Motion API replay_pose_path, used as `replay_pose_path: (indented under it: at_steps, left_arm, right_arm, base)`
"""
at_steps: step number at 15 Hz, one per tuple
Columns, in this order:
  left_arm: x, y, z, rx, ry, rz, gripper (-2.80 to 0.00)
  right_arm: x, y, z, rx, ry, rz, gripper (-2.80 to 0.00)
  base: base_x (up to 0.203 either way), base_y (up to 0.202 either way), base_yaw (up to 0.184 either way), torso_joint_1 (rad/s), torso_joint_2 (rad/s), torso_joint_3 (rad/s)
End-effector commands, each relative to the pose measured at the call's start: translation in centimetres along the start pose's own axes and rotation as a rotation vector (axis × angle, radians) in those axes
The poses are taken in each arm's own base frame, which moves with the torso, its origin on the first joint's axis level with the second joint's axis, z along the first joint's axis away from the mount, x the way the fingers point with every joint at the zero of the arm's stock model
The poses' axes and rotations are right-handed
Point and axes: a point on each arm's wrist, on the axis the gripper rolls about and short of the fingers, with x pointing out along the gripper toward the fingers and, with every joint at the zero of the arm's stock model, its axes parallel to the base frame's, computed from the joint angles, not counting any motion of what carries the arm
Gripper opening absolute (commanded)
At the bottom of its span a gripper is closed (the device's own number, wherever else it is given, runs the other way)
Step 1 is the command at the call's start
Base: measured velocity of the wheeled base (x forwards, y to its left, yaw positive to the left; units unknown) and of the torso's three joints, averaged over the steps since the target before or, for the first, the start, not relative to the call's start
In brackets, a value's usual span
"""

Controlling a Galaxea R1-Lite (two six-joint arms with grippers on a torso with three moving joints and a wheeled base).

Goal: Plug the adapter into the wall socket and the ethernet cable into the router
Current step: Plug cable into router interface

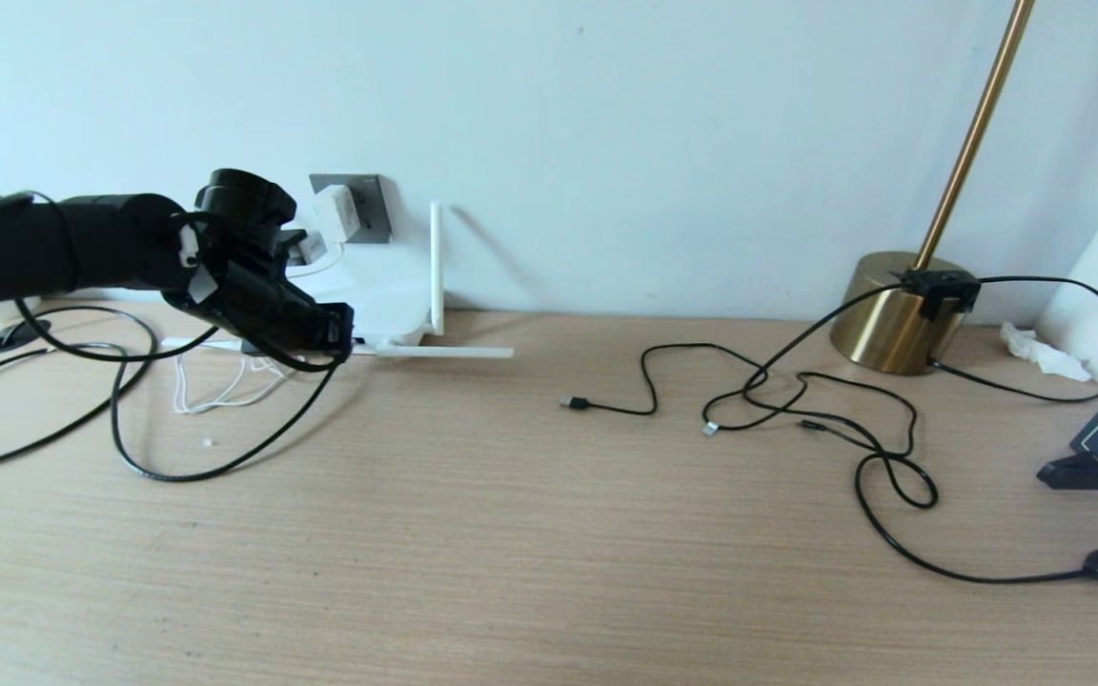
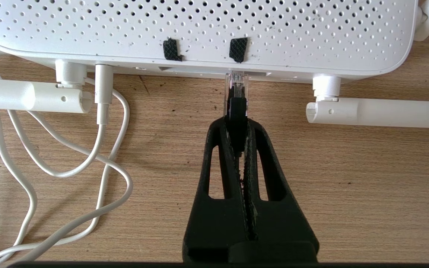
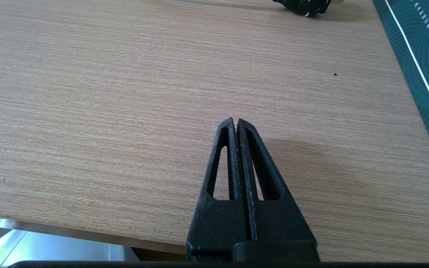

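Pale wall behind a wood-grain desk, seen from head cam. At rear left, on the wall: dark grey wall socket w/ white adapter seated in it, thin white cord looping down onto the desk. Below the socket, against the wall: white router, perforated top, one antenna upright, others folded flat along the desk. Left gripper at router's port edge, fingers pinched tight on the black boot of the ethernet cable; clear clip plug pointing at a port, tip touching or just inside the opening, depth of seating not clear. Two small black patches on router top just above the ports. Rest of the black cable trailing in wide loops across desk at left, under the left arm. Right gripper closed on nothing, above bare desk near the front edge, beside a dark teal panel. Elsewhere, right half of desk: brass lamp base w/ slanted brass pole, tangle of black USB-tipped cables, crumpled white tissue near the corner.
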Motion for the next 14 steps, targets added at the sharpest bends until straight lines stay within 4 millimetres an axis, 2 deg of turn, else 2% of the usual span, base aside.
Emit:
replay_pose_path:
  at_steps: [1,14]
  left_arm:
    - [0.15,-0.01,-0.07,0.000,0.006,0.000,-2.80]
    - [0.10,-0.02,0.14,0.001,-0.008,0.000,-2.80]
  right_arm:
    - [0.00,0.00,-0.02,-0.001,0.001,0.001,-2.80]
    - [0.00,0.00,-0.02,-0.001,0.001,0.001,-2.80]
  base:
    - [0.000,0.000,0.000,0.000,0.00,0.000]
    - [0.000,0.000,0.000,0.000,0.00,0.000]
